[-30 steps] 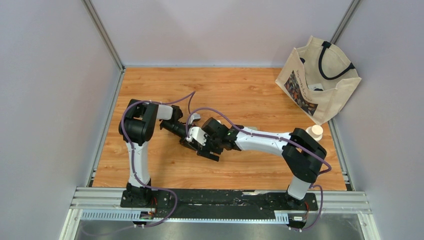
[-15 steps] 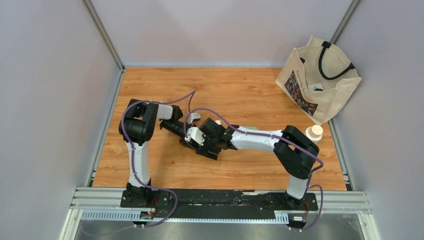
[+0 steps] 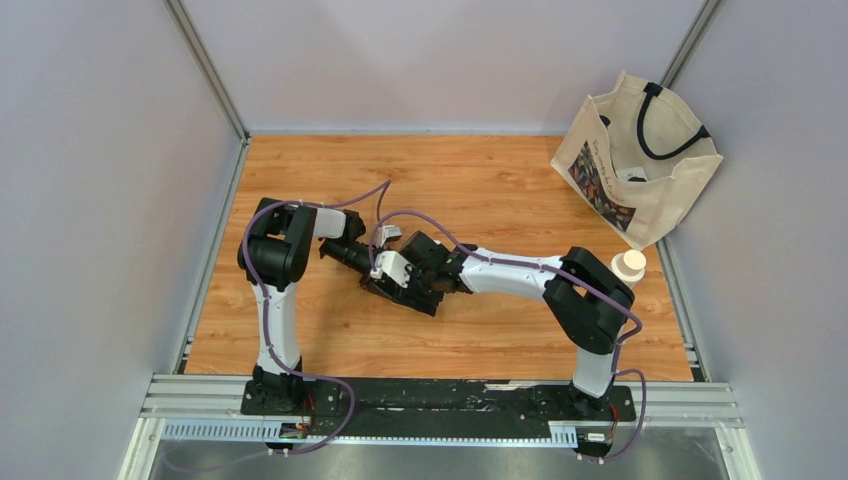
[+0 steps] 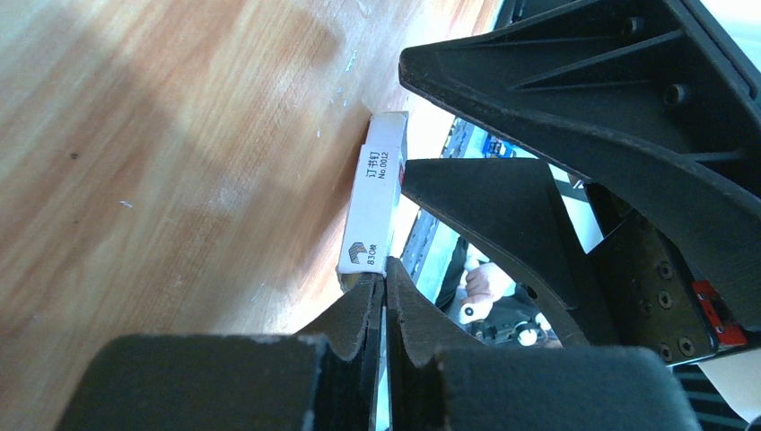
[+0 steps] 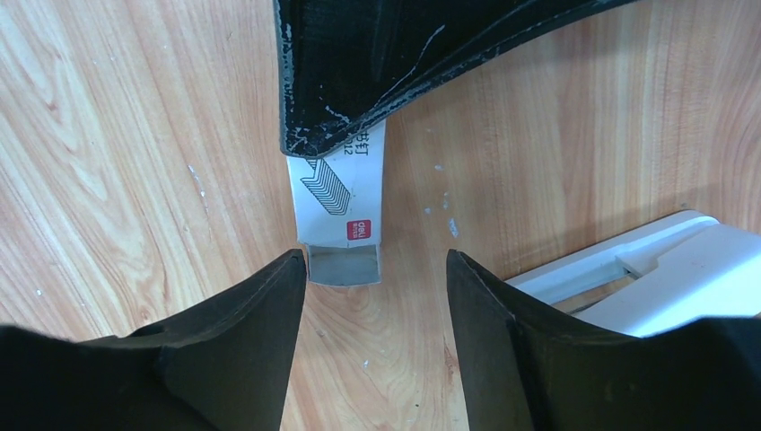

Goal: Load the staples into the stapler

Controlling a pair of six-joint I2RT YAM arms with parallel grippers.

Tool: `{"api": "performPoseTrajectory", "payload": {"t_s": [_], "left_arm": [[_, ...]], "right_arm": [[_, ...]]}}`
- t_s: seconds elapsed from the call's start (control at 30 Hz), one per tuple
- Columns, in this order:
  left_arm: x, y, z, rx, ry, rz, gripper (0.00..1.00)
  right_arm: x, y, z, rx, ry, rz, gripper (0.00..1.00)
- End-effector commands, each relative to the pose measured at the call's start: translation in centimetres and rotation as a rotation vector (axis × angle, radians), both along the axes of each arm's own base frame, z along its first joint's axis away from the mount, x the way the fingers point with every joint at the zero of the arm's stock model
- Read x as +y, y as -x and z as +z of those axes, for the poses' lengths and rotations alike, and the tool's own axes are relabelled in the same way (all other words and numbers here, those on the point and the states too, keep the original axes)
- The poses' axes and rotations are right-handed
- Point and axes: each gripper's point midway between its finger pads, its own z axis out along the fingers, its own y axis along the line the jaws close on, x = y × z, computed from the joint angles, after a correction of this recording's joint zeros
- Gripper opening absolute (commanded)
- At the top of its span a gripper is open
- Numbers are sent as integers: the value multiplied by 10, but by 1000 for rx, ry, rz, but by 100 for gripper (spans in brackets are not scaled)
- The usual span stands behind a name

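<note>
Left gripper (image 4: 384,289) has its fingers pressed together at the near end of the small white staple box (image 4: 377,202), just above the wooden table (image 3: 480,180). From the right wrist, the box's far end shows the grey inner tray, sticking out a little from the white sleeve. Right gripper (image 5: 375,262) is spread wide, one fingertip on each side of that end. The left one is just beside the box corner and the right one is apart from it. The white stapler (image 5: 655,269) lies on the table close by to the right. Both arms meet mid-table, with a tote bag (image 3: 640,160) in the far right corner.
</note>
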Motion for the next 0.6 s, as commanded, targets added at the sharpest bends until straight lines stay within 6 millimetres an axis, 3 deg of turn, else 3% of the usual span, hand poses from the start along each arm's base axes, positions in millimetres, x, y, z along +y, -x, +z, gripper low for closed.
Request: {"api": "performPoseTrajectory", "payload": {"t_s": [0.0,0.33,0.57], "left_arm": [[-2,-5,2,-20,39,-2,8],[-1,-5,3,-20,44,1,8],[-1,-6,3,-18,45,4,7]], "right_arm": [[9,-3,6,5,-18,27,63],[11,-8,0,3,10,6,63],[10,-7,-1,9,14,13,51]]}}
